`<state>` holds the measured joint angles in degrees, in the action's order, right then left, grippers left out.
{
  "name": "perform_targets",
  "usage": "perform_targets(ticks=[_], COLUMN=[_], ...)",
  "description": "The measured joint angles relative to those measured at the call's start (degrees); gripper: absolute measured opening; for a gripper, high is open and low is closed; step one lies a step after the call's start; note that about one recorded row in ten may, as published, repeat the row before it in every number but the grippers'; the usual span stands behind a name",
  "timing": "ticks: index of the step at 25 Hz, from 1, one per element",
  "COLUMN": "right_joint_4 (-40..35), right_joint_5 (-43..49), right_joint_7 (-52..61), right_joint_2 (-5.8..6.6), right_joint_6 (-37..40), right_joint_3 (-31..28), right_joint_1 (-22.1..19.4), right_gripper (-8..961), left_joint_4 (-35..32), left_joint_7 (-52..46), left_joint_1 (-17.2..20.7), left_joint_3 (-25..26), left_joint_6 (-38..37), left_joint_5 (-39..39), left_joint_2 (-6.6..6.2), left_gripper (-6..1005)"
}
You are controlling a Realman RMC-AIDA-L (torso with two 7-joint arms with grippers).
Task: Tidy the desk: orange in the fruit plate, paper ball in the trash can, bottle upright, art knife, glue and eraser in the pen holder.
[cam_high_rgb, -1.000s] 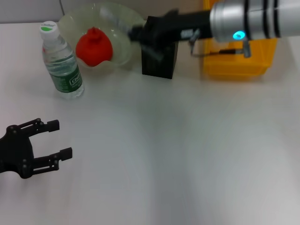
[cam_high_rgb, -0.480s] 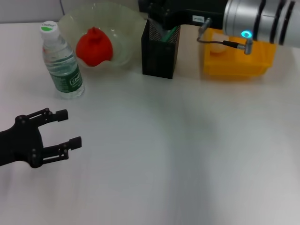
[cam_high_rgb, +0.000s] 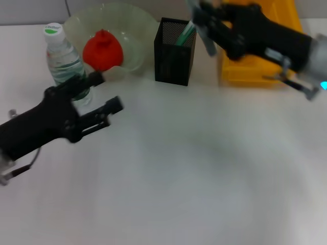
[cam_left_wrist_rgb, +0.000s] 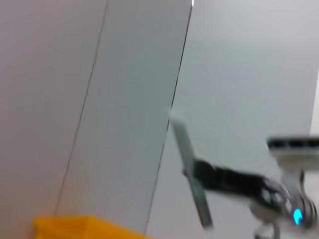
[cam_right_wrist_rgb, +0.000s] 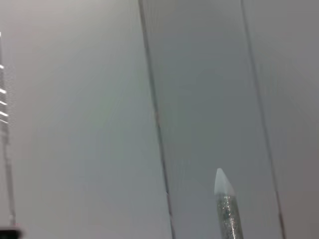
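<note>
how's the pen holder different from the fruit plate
The pen holder is a black, square mesh box standing tall; the fruit plate is a pale, see-through, wide round bowl. The pen holder has a green item sticking out of it; the fruit plate holds the orange. Both sit side by side at the desk's back.

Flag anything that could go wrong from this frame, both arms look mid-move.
The left gripper, fingers open, is right beside the upright bottle; a small drift could tip it.
The right gripper hangs just past the pen holder, where a green item sticks out above the rim; the arm might clip it or nudge the holder toward the fruit plate.
</note>
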<state>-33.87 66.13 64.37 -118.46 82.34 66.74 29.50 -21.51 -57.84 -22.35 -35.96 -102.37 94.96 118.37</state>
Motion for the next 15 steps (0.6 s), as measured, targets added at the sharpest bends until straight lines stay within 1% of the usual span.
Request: perform_targets(ticks=[1, 3, 4, 5, 6, 7, 8, 9, 12, 15], right_joint_4=[1.2, 4.0, 5.4, 6.7, 7.7, 8.5, 9.0, 9.3, 10.0, 11.8], right_joint_5=[0.1, 0.2, 0.2, 0.5, 0.9, 1.8, 2.9, 3.8, 6.2, 6.9], right_joint_7=[-1.3, -3.5, -4.2, -4.9, -5.6, -6.1, -6.4, -6.6, -7.9, -9.5], right_joint_2=[0.22, 0.75, 0.97, 1.13, 1.25, 1.26, 1.21, 1.05, 0.39, 0.17], right_joint_6=[2.6, 6.9, 8.1, 9.1, 10.1, 10.8, 11.4, 11.7, 12.2, 12.3], right_joint_3=[-0.6, -1.0, -0.9, -0.7, -0.6, -0.6, -0.6, -0.6, -0.6, -0.5], right_joint_1=[-0.7, -1.6, -1.7, -1.7, -1.7, -1.7, -1.8, -1.7, -2.1, -2.1], right_gripper=[126, 126, 125, 125, 125, 125, 125, 125, 124, 124], left_joint_4=[2.3, 2.3, 5.4, 6.8, 6.8, 8.6, 8.6, 11.2, 12.1, 13.4], left_joint_7=[1.1, 1.1, 3.1, 4.0, 4.0, 4.8, 4.8, 6.6, 7.4, 8.0], left_joint_1=[-1.1, -1.1, -3.1, -4.3, -4.3, -5.8, -5.8, -7.7, -8.4, -9.0], left_joint_3=[0.0, 0.0, 0.0, 0.0, 0.0, 0.0, 0.0, -0.1, -0.1, -0.1], left_joint_6=[-0.2, -0.2, -0.3, -0.2, -0.2, -0.1, -0.1, 0.6, 1.3, 1.8], left_joint_5=[-0.8, -0.8, -1.0, -1.1, -1.1, -1.1, -1.1, -1.1, -1.1, -1.1], left_joint_2=[0.00, 0.00, 0.14, 0.21, 0.21, 0.26, 0.26, 0.37, 0.59, 0.71], left_gripper=[809, 808, 808, 807, 807, 807, 806, 806, 802, 792])
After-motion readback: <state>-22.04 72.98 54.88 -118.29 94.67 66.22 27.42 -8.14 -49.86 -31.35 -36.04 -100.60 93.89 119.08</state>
